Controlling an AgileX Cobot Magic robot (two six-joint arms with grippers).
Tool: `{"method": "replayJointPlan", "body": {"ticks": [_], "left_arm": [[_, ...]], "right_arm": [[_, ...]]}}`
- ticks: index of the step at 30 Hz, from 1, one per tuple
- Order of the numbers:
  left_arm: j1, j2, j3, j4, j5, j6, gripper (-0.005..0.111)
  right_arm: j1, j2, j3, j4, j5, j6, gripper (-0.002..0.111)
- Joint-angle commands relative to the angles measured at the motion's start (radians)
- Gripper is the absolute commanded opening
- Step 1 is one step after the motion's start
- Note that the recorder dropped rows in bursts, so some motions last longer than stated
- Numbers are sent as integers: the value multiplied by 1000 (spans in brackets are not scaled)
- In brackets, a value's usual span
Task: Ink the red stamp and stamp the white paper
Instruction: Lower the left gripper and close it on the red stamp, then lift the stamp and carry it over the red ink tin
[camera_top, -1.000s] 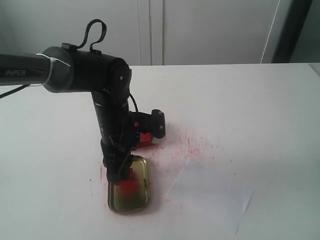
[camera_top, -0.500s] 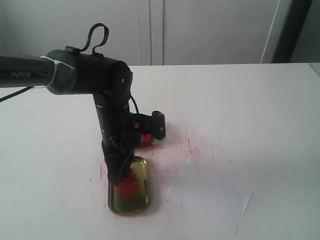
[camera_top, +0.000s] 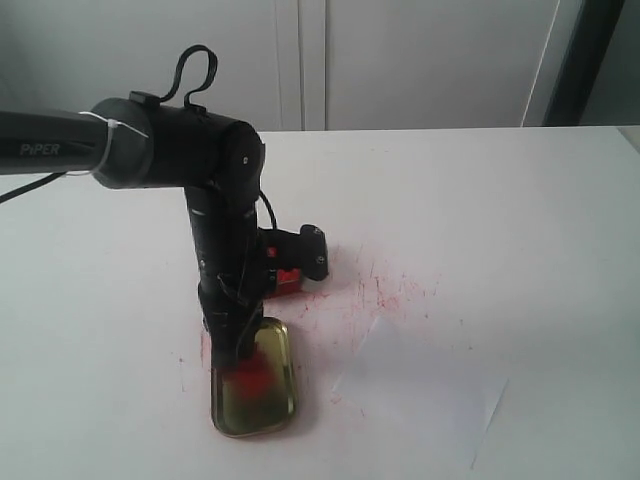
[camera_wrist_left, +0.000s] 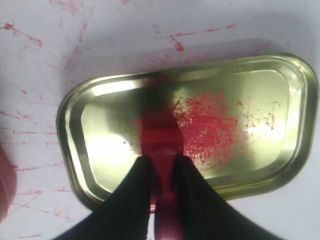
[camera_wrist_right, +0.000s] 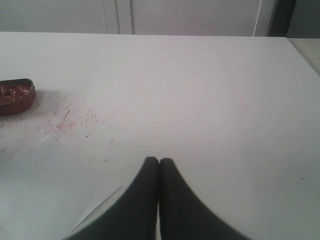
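Change: the gold-coloured metal tin lid (camera_top: 252, 400) lies a little nearer the camera and further left in the exterior view than half a second ago; the black left arm (camera_top: 215, 230) has drifted the same way, and less of the red rectangular tin (camera_top: 288, 281) shows behind its wrist
Unchanged: the thin white rectangular sheet of paper (camera_top: 425, 395) lies where it lay, to the right of the lid and apart from it
Writing: "PiPER" in pale letters on the left arm's long link (camera_top: 40, 149)
Left gripper (camera_wrist_left: 161, 161): its black fingers (camera_wrist_left: 137, 185) are narrow, clamped on the small red plastic stamp (camera_wrist_left: 159, 135) from both sides
Stamp: held inside the lid, base downward, just beside the red ink smudge (camera_wrist_left: 212, 131) on the lid's floor; whether the base touches the metal cannot be told
Lid: hollow side up on the white tabletop (camera_top: 480, 200), with the tin near its far end
Red tin: open, with crumbly dark red ink inside, seen from the right wrist view (camera_wrist_right: 15, 95)
Right gripper (camera_wrist_right: 159, 165): fingers pressed together with nothing between them, above bare tabletop, near an edge of the paper (camera_wrist_right: 45, 190)
Tabletop marks: red scratches and specks (camera_top: 375, 290) scattered between tin, lid and paper
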Motion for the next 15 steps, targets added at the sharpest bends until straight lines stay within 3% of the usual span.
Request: {"method": "replayJointPlan", "body": {"ticks": [1,15], "left_arm": [[-7,-36,1,3,63,-31,0],[-7,-140,1,5,22,-187,0]], "right_arm": [[-6,-6,5,-1,-15,4,0],[-6,-6,5,-1,-15,4,0]]}}
